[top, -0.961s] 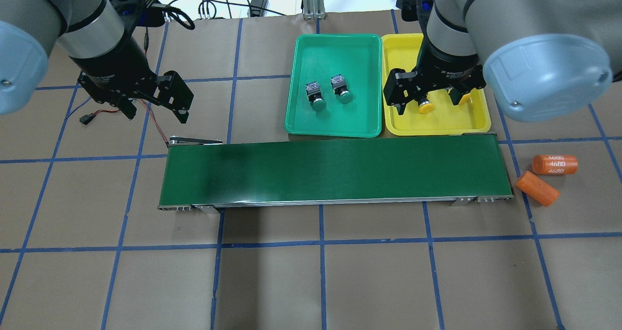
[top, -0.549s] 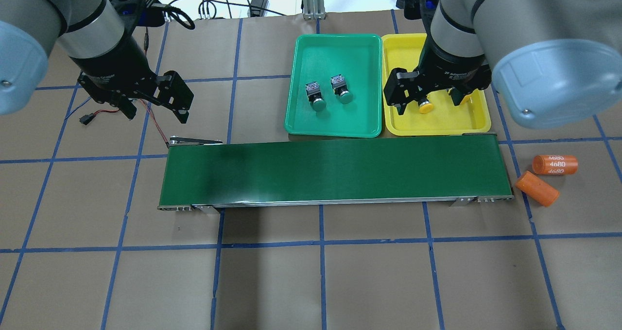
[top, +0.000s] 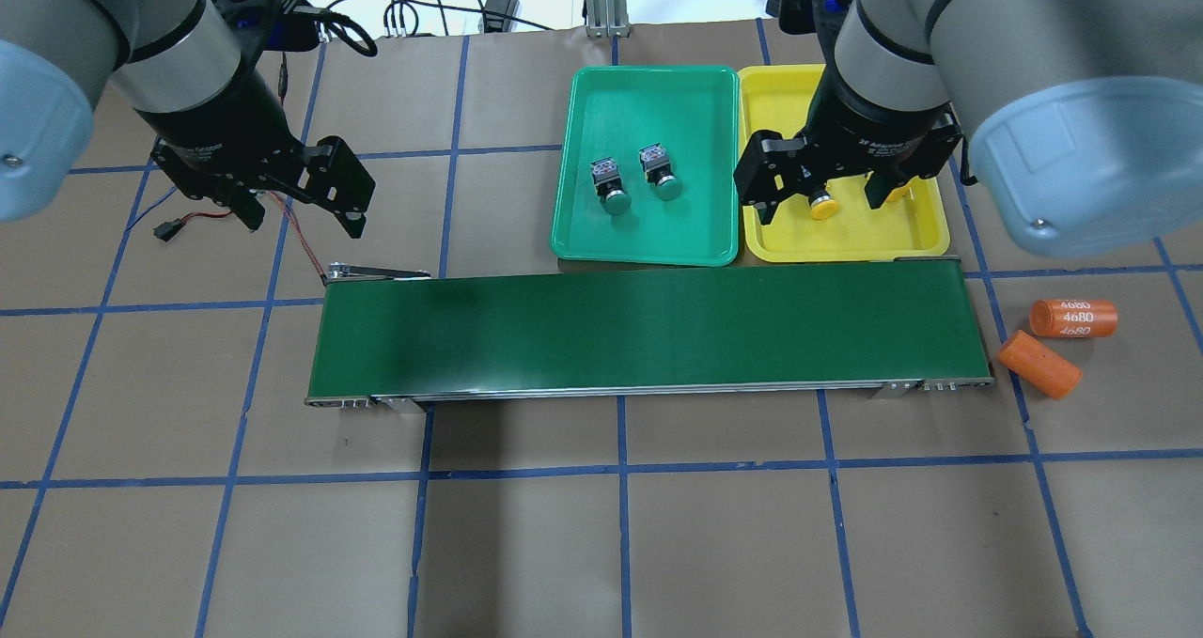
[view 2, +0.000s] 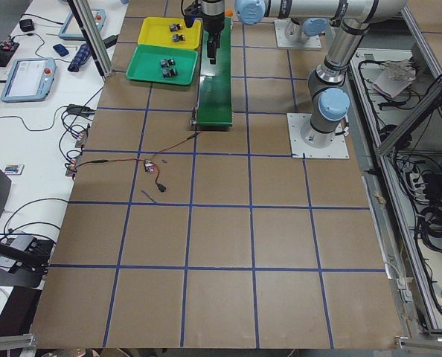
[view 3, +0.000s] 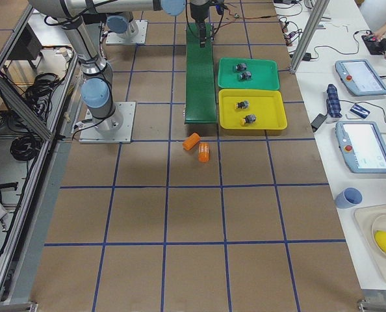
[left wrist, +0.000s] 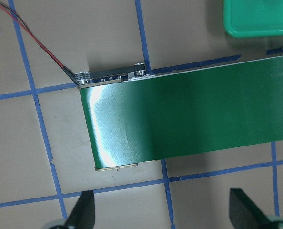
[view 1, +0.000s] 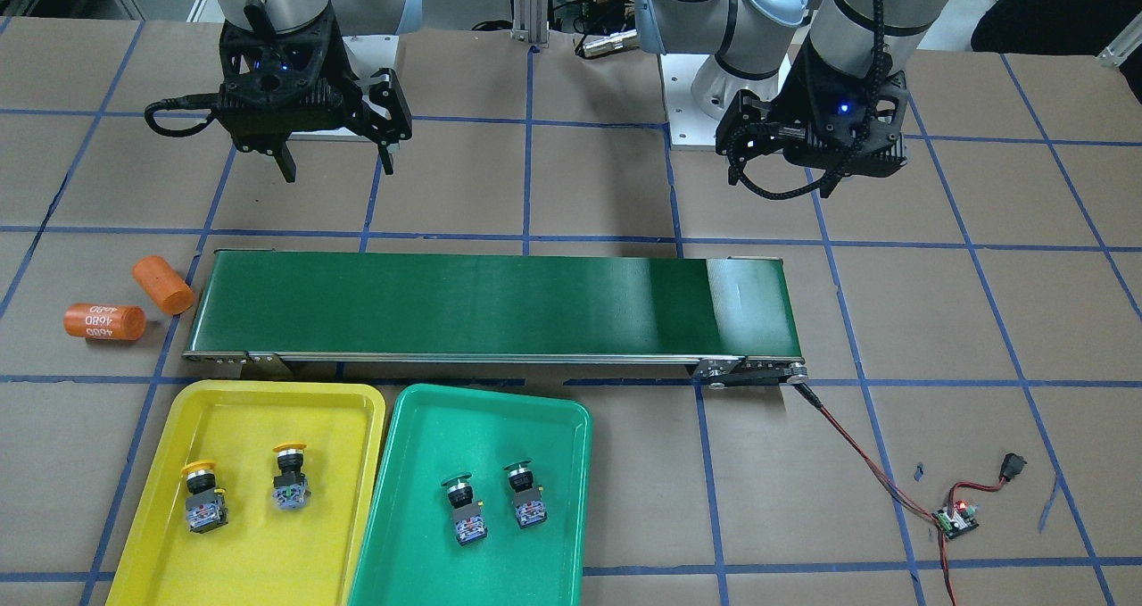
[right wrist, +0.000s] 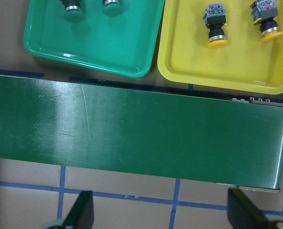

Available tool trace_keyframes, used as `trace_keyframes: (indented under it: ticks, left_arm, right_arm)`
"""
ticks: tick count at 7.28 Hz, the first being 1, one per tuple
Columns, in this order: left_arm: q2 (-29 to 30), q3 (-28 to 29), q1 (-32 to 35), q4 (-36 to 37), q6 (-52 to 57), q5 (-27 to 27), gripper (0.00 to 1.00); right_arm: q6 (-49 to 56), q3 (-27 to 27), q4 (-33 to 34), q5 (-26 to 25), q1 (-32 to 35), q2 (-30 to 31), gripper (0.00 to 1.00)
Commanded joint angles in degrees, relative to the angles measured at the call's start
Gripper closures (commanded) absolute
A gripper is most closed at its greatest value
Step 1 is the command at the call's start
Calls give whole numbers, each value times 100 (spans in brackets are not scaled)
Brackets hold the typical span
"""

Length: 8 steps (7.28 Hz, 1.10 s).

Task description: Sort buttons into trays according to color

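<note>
Two yellow-capped buttons (view 1: 202, 496) (view 1: 290, 477) lie in the yellow tray (view 1: 259, 557). Two green-capped buttons (view 1: 464, 506) (view 1: 525, 495) lie in the green tray (view 1: 419, 561) beside it. My right gripper (view 1: 336, 164) hangs open and empty, high over the robot's side of the conveyor; its wrist view shows the yellow buttons (right wrist: 216, 28) beyond the belt. In the overhead view it partly covers the yellow tray (top: 846, 239). My left gripper (top: 303, 220) is open and empty above the belt's wired end (left wrist: 113, 76).
The long dark-green conveyor belt (top: 648, 328) lies between the robot and the trays. Two orange cylinders (top: 1071, 319) (top: 1038, 364) rest off the belt's right end. Red-black wires (view 1: 856, 450) run to a small board (view 1: 955, 518).
The right arm's elbow has swung slightly right and its gripper edged a little left over the yellow tray. The left arm and all buttons stay put.
</note>
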State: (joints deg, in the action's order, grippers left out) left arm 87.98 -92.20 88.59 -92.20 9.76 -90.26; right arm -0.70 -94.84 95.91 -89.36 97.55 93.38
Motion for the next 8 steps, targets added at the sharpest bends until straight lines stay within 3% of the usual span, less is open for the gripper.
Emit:
trace_keyframes:
  ticks: [1,8]
  left_arm:
    - [0,0,0,0,0,0,0]
    - [9,0,0,0,0,0,0]
  right_arm:
    - [-9,10,-28,-37,-43,-13,0]
    - [-255,19,-2,-29,-69,-39,0]
